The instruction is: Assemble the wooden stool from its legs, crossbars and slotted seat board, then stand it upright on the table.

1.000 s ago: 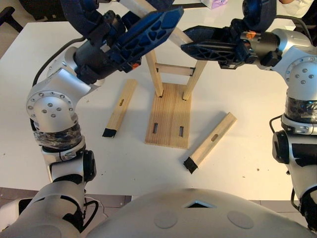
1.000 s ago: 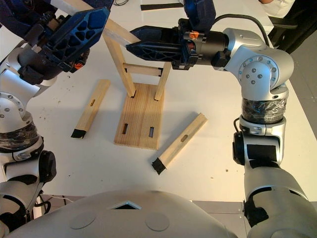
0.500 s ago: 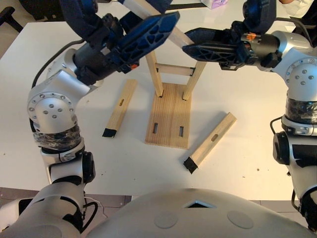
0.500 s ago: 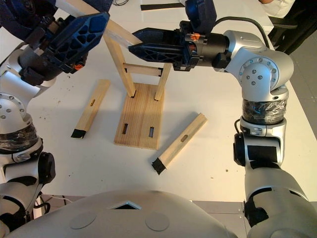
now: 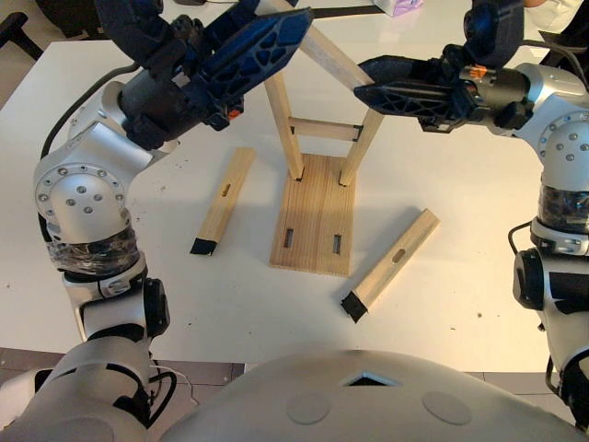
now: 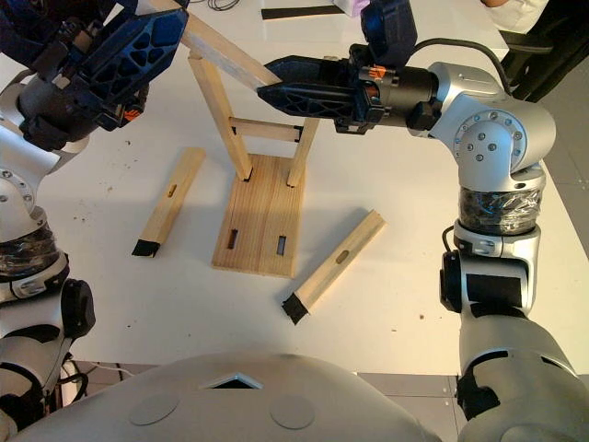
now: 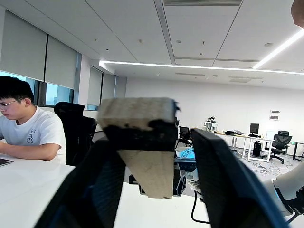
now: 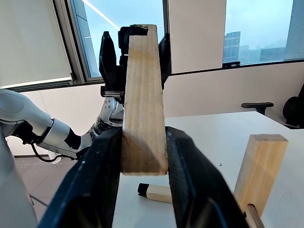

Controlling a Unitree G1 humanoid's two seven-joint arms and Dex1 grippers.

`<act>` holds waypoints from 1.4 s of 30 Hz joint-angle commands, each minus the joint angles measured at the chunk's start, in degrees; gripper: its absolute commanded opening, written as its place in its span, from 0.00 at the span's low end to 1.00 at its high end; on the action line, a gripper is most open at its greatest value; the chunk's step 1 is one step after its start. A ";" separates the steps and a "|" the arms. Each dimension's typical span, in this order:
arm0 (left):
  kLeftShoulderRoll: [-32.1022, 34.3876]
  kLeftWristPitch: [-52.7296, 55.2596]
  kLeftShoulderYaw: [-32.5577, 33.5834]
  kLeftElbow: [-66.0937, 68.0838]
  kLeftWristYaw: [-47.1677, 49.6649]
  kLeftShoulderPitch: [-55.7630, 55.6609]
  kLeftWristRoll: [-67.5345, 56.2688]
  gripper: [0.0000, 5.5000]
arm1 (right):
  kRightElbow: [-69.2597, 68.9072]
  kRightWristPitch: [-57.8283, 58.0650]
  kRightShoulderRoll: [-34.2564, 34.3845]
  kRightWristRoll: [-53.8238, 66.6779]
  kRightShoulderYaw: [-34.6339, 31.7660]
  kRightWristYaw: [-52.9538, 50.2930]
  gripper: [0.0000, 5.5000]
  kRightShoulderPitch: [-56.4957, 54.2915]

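- Stool parts lie mid-frame in the head views: the seat board point(image 5: 313, 207) is flat on the table point(image 5: 460, 212), with two legs point(image 5: 285, 129) standing in its far slots and joined by a crossbar point(image 5: 324, 129).
- The near slots point(image 5: 289, 238) are empty, and loose legs point(image 5: 224, 200) lie on either side.
- A wooden bar point(image 5: 331, 57) hangs above, its long axis slanting from upper left down to the right.
- The left gripper point(image 7: 154, 142) is clenched on the high end, and the right gripper point(image 5: 361, 78) grasps the low end.
- That low end sits nearest the standing legs, so it probably leads.

The seat board point(image 5: 313, 216) lies at the centre of the table point(image 5: 460, 304). Two upright legs point(image 5: 286, 129) stand on its far end, with the crossbar point(image 5: 324, 129) between them. A loose leg point(image 5: 224, 200) lies left of the board, and a second loose leg point(image 5: 391, 263) lies right of it. The raised bar point(image 5: 327, 57) spans above, from the left gripper point(image 5: 276, 20) to the right gripper point(image 5: 361, 78).
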 commanded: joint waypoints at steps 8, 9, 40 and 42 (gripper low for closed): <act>1.69 -0.18 0.22 -0.55 -2.90 -0.82 1.76 0.24 | 0.92 -1.04 -0.50 -2.56 1.09 0.69 0.24 0.49; 1.92 -0.40 0.36 -0.71 -2.92 -0.34 2.42 0.24 | 1.50 -1.39 -0.37 -2.80 0.89 0.42 0.24 0.21; 20.84 -31.14 -6.98 37.54 -26.84 14.89 50.92 0.24 | -10.99 -13.00 4.80 -6.58 -7.41 -17.97 0.45 18.41; 21.08 -32.69 -7.76 37.63 -27.69 16.12 52.53 0.24 | -10.80 -13.40 4.78 -6.59 -7.50 -18.30 0.45 18.87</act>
